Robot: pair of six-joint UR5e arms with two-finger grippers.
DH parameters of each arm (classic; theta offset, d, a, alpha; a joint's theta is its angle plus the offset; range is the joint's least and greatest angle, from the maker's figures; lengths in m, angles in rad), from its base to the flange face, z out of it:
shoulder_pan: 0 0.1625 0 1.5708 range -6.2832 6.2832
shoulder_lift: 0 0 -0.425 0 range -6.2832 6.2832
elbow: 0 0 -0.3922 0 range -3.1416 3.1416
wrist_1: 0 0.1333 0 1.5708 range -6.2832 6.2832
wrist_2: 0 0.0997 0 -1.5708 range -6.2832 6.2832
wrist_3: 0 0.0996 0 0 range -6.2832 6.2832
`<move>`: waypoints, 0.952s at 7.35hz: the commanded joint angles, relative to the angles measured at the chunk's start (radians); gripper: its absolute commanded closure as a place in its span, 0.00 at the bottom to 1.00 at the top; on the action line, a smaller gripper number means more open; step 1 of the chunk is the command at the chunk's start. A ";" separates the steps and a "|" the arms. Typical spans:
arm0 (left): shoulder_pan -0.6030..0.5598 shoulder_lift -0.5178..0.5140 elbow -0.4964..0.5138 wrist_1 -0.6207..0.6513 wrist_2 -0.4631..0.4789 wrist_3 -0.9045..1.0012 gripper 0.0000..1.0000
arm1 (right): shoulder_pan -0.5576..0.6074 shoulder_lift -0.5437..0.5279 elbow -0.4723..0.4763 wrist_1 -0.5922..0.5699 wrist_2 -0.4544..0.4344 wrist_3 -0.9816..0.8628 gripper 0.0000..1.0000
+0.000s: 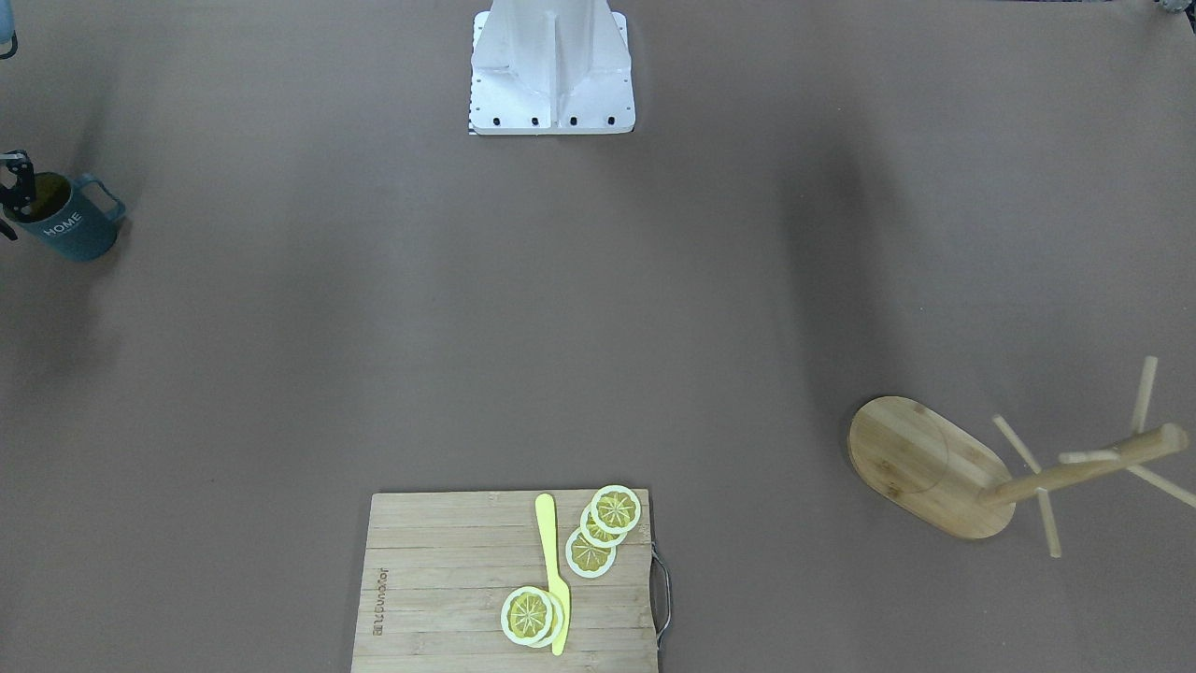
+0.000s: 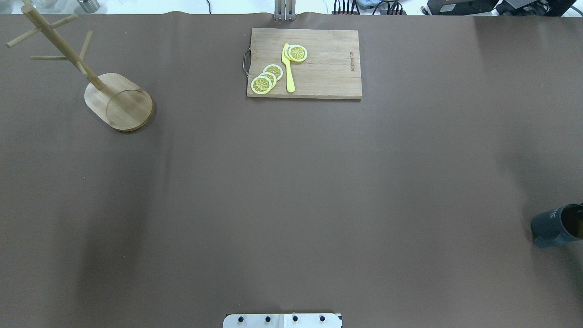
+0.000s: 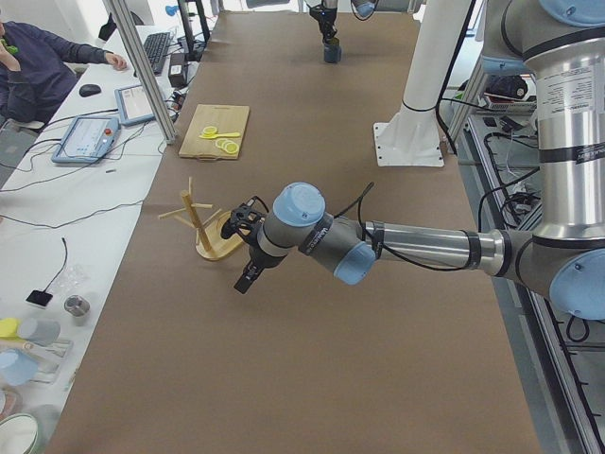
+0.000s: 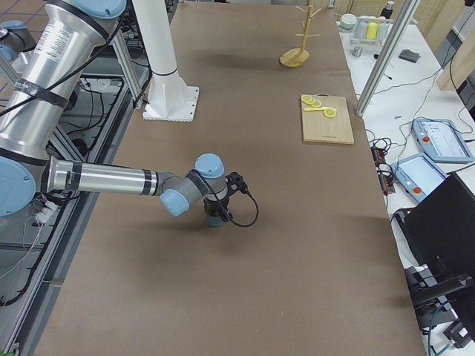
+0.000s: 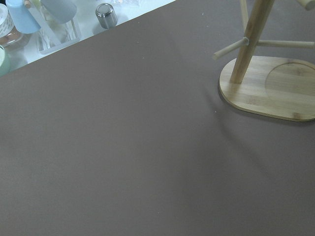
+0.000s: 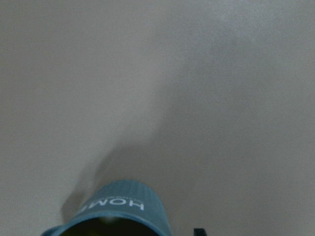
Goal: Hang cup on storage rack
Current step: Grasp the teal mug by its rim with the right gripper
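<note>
White pedestal base plate (image 2: 282, 320) sits at the robot's edge of the brown paper-covered table (image 2: 291, 191).

Dark teal-blue ribbed mug with yellow-olive inside, the cup (image 1: 67, 224): on the robot's right, close to that end of the table and nearer the robot than the other things. Mouth up. Loop handle turned toward the robot and the table's middle. White "HOME" lettering faces the far side. Cannot tell whether its foot is on the table or just above it.

Right gripper (image 4: 216, 206): directly over the cup, with a black finger (image 1: 17, 187) at the rim. Whether the jaws pinch the wall cannot be told.

Left gripper (image 3: 246, 279): hangs above bare table on the robot's left, near the rack but apart from it. Its jaws are wide open.

Light bamboo mug tree, the storage rack (image 2: 125, 109): far left of the table, well apart from the cup. Round post (image 2: 59, 48) rises from one end of the oval base. The thin pegs are bare.

Rectangular bamboo cutting board (image 2: 328, 68): far edge, centre, with its metal handle (image 2: 246, 63) on the robot's left. On it lies a yellow plastic knife (image 2: 288, 68). Three overlapping lemon slices (image 2: 268, 78) lie on the handle side of the blade, and two more (image 2: 298, 53) lie by its far end.
</note>
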 commanded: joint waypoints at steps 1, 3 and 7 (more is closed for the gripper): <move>0.000 0.000 0.000 0.000 -0.001 0.000 0.01 | 0.016 -0.001 0.000 0.001 0.000 -0.001 1.00; 0.000 0.000 0.000 0.000 -0.001 0.000 0.01 | 0.057 0.003 0.000 -0.002 0.016 0.000 1.00; 0.000 0.001 0.002 0.000 -0.001 0.000 0.01 | 0.172 0.131 0.010 -0.232 0.113 0.078 1.00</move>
